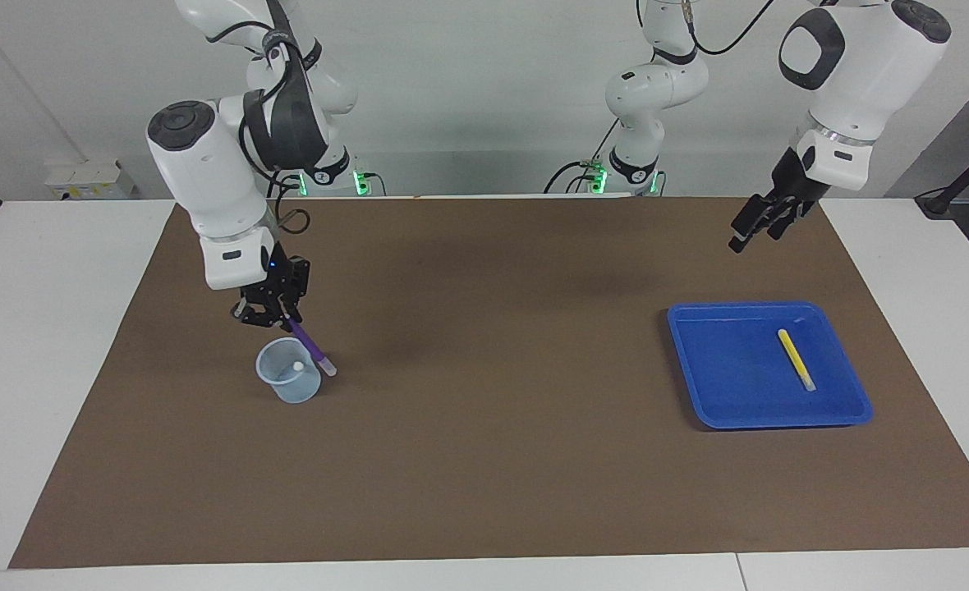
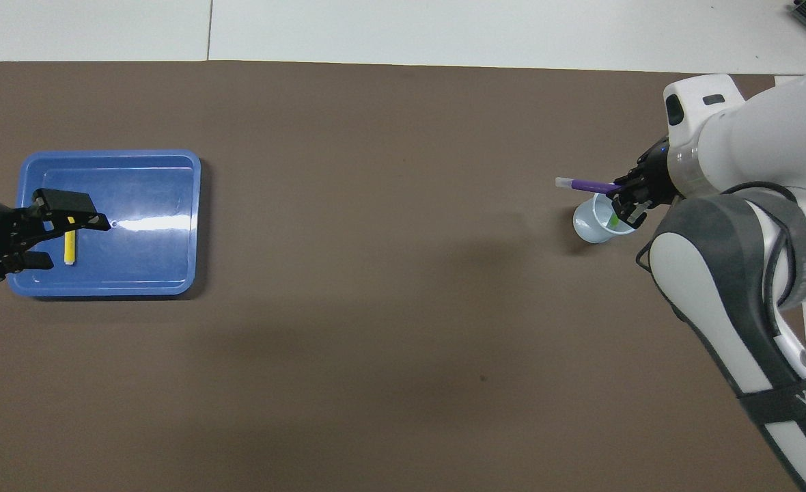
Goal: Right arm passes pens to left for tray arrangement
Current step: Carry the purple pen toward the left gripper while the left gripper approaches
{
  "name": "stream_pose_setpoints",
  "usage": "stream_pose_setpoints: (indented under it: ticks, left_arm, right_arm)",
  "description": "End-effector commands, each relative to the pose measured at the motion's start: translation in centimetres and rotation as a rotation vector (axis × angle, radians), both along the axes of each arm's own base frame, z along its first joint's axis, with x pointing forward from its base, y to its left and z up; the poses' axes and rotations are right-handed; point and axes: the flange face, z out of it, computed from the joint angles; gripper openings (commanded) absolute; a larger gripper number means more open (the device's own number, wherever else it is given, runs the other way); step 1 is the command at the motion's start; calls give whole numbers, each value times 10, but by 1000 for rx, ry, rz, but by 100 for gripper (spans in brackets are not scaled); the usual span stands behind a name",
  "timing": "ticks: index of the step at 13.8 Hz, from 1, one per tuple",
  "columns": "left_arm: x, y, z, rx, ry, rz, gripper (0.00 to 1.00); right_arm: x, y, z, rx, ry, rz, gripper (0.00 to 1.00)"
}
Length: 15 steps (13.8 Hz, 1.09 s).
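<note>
Overhead view: brown mat [image 2: 389, 307] over white table [image 2: 444, 27].

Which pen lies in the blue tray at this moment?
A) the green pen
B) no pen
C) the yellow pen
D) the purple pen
C. The yellow pen lies flat in the blue tray, while the purple pen is held by the right gripper over the cup.

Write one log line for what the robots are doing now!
right gripper: holds purple pen over cup | left gripper: moves, open | yellow pen: in tray
</note>
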Motion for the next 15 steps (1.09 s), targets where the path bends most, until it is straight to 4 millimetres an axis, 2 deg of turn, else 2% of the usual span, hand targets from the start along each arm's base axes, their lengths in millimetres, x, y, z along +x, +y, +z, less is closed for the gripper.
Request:
stream_pose_setpoints:
  ticks: [1, 6, 8, 11, 13, 14, 15]
  left_arm:
    - [-12, -15, 3, -94, 36, 111, 100]
    - [-14, -36, 4, -227, 114, 326, 100]
    - [-16, -43, 5, -299, 162, 452, 100]
    - [-16, -63, 9, -371, 223, 599, 100]
    - [-15, -77, 11, -406, 239, 640, 99]
    - [-17, -91, 12, -405, 237, 616, 99]
    - [-19, -101, 12, -407, 231, 601, 99]
  right_arm:
    - [-3, 9, 12, 5, 5, -41, 0]
    - [-23, 79, 30, 160, 66, -204, 0]
    - [-29, 99, 36, 229, 111, -298, 0]
    - [-38, 126, 40, 322, 182, -423, 0]
    - [-43, 141, 46, 383, 227, -512, 0]
    - [-48, 158, 47, 401, 245, -532, 0]
    - [-50, 164, 49, 413, 257, -570, 0]
